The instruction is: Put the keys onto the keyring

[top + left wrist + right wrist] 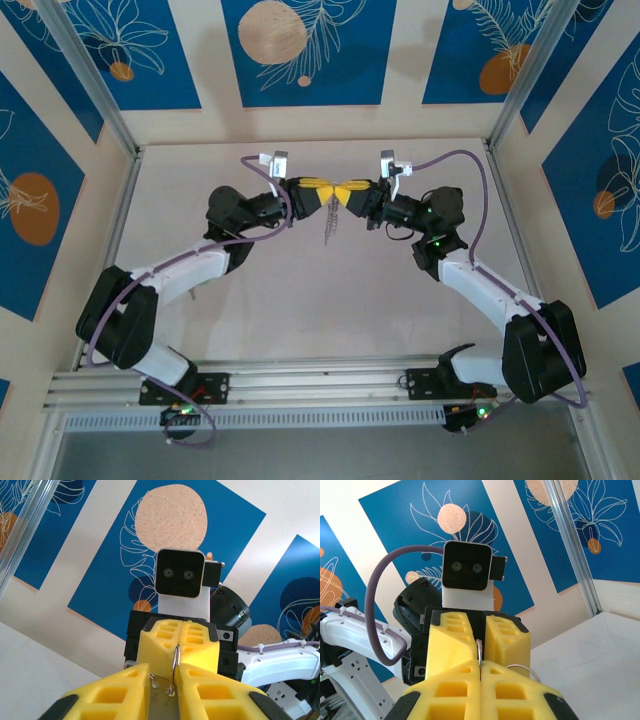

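- Left gripper is up over the middle of the table, nose to nose with the right gripper, so the yellow fingers form a bow-tie from above.
- From the left wrist, the left gripper shows a narrow slot between its fingers, and the keyring stands upright in that slot, close against the right-hand finger.
- Whether those pads actually press on the wire, I cannot tell. There is a slim gap, and metal sits in it.
- Right gripper faces that camera with its jaws together, and the keyring comes straight out of the seam. That one is clamped on the loop.
- The right wrist view agrees: the right gripper has its fingers flush against each other, with the keyring poking up from the join.
- Opposite it, the left gripper has its two yellow blocks either side of that same wire, a dark sliver between them.
- A thin, pale curve of wire arcs out beside the right gripper's finger.
- Keys dangle in a thin silvery string directly below where the fingertips meet, hanging over the pale tabletop. They are too small to count.
- A small metal bit sits low in the left gripper's slot, and what it is I cannot make out.
- Blue leaf-print wall panels stand behind.
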